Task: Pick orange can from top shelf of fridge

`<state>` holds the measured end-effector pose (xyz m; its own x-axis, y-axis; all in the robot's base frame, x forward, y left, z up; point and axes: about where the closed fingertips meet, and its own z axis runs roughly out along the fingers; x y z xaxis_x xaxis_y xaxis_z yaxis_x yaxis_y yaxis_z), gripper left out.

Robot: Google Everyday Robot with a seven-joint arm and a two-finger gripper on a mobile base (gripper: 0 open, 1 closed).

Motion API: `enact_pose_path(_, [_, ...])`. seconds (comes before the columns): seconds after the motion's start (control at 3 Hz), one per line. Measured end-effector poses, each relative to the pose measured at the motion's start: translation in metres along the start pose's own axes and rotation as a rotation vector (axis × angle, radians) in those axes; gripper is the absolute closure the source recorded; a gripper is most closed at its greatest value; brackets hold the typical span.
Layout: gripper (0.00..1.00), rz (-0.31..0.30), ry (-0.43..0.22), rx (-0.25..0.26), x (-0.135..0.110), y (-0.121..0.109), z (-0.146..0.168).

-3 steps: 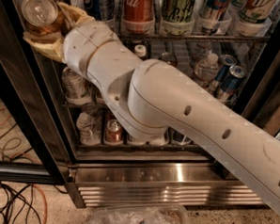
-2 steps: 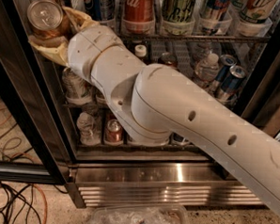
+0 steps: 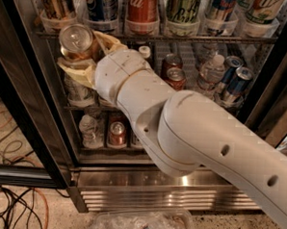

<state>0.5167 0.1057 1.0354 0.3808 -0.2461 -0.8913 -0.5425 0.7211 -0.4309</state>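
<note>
My gripper is shut on the orange can, whose silver pull-tab lid faces the camera. The can is held in front of the left end of the top shelf, just below its front rail, in the open fridge. Tan fingers wrap the can from below and from the right. My white arm runs from the lower right across the middle racks and hides much of them.
A blue Pepsi can and a red Coca-Cola can stand on the top shelf with other drinks. A water bottle and cans sit on lower racks. The dark door frame is at the left. Cables and clear plastic lie on the floor.
The gripper, with the orange can in it, has moved right and down, from the far upper left to just below the top shelf's rail. The arm followed it.
</note>
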Motion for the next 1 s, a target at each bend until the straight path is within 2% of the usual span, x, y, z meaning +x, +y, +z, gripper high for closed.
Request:
enact_pose_path(0.33, [1.0, 0.022, 0.029, 0.005, 0.007, -0.001, -0.025])
enact_pose_path(0.67, [1.0, 0.043, 0.048, -0.015, 0.008, -0.002, -0.048])
enact_pose_path(1.0, [1.0, 0.063, 0.049, -0.064, 0.004, 0.003, -0.065])
